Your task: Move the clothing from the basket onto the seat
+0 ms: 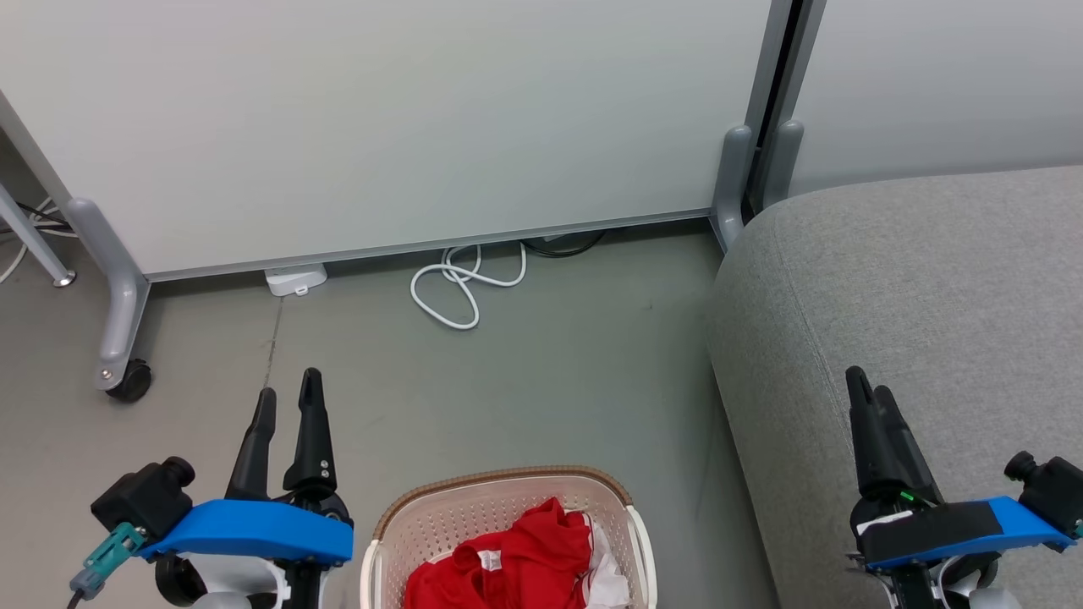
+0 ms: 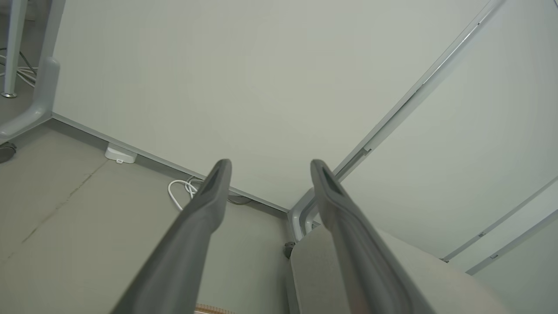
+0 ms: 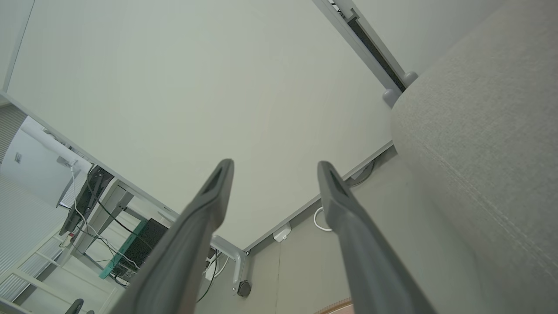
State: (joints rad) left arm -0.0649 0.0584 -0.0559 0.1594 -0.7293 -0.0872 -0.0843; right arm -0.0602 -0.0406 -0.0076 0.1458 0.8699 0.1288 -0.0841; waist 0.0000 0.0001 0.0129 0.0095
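The cream-white perforated basket with a brown rim stands on the floor at the bottom centre of the head view. Crumpled red clothing with white trim lies inside it. The grey seat rises to the right of the basket, and the seat fills the right of the right wrist view. My left gripper is open above the floor, left of the basket. My right gripper hovers over the seat's front edge with nothing between its fingers. Both wrist views show the fingers spread apart.
A pale partition wall on castor feet closes off the back. A white cable coils on the floor below it, beside a small white box. Bare grey floor lies between the basket and the wall.
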